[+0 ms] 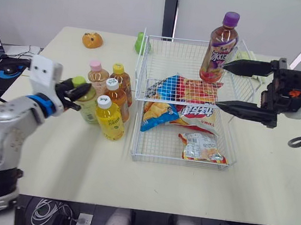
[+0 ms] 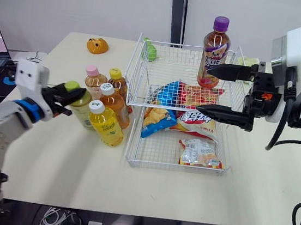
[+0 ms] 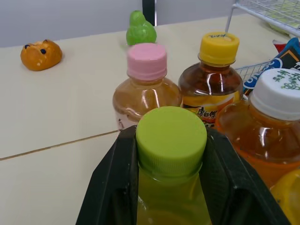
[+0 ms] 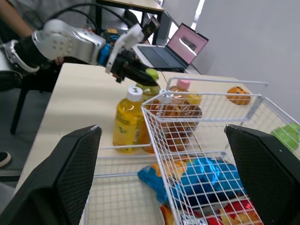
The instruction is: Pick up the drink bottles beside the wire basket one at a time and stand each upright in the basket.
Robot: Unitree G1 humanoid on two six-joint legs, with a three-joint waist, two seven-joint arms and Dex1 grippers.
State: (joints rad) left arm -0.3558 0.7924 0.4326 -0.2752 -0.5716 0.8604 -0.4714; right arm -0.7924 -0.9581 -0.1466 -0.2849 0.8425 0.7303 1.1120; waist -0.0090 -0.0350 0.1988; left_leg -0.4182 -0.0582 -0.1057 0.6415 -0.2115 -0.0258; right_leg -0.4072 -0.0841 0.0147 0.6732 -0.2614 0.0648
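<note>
Nearest on the counter (image 1: 52, 155), a small silver snack packet (image 1: 204, 147) lies flat in the near end of the wire basket (image 1: 137, 116). Just left of the basket a yellow juice bottle (image 1: 109, 119) with a white cap stands upright, long axis vertical.

Touching or just beside it, a little farther left, stands the green-capped bottle (image 1: 88, 110), also upright with its cap pointing up and its base on the counter. The left pincer (image 1: 78, 90) is closed around its neck. In the left wrist view the two black fingers (image 3: 112, 187) press against either side just under the cap.

Behind these, three more bottles stand upright in a tight cluster beside the basket's left wall: an amber bottle (image 1: 117, 94) with a white cap, a pink-capped bottle (image 1: 96, 75) and a yellow-capped bottle (image 1: 121, 79).

In the middle of the basket, a blue chip bag (image 1: 159, 111) and a red chip bag (image 1: 198, 104) lie on their sides. The right pincer (image 1: 220, 86) hangs over the basket's right side, spread wide and holding nothing.

At the far end of the basket a purple-capped bottle (image 1: 220, 47) of dark tea stands upright, cap up. The pincer's upper finger ends right at it, and I cannot tell whether they touch.

Farthest back on the counter sit an orange toy (image 1: 92, 40) and a green toy (image 1: 141, 43).
</note>
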